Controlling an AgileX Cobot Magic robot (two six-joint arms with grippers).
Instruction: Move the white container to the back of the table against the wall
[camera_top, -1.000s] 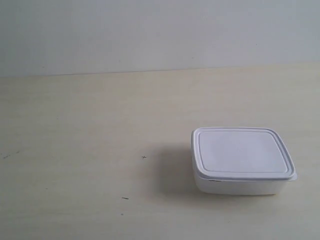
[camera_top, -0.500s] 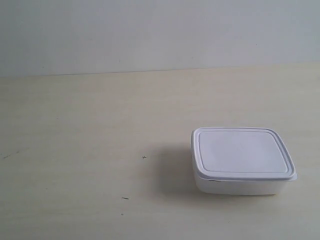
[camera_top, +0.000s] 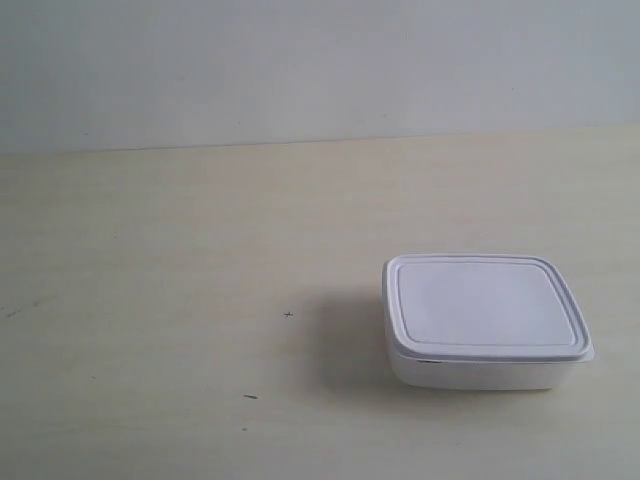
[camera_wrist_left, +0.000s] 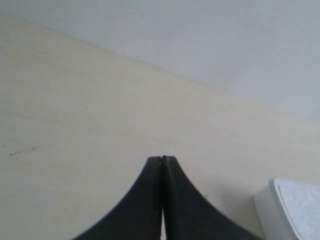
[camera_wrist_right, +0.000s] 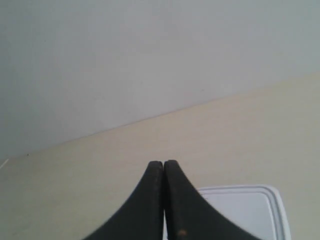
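Observation:
The white container (camera_top: 484, 318) sits lidded on the cream table (camera_top: 180, 260), toward the exterior view's right and well short of the wall (camera_top: 300, 70). No arm shows in the exterior view. In the left wrist view my left gripper (camera_wrist_left: 161, 159) is shut with nothing in it, and a corner of the container (camera_wrist_left: 292, 210) lies off to one side. My right gripper (camera_wrist_right: 163, 163) is shut and empty too, above the table, with the container's lid (camera_wrist_right: 245, 210) partly hidden behind its fingers.
A few tiny dark specks (camera_top: 288, 315) mark the table to the left of the container's shadow. The table meets the wall along a straight line (camera_top: 320, 143) at the back.

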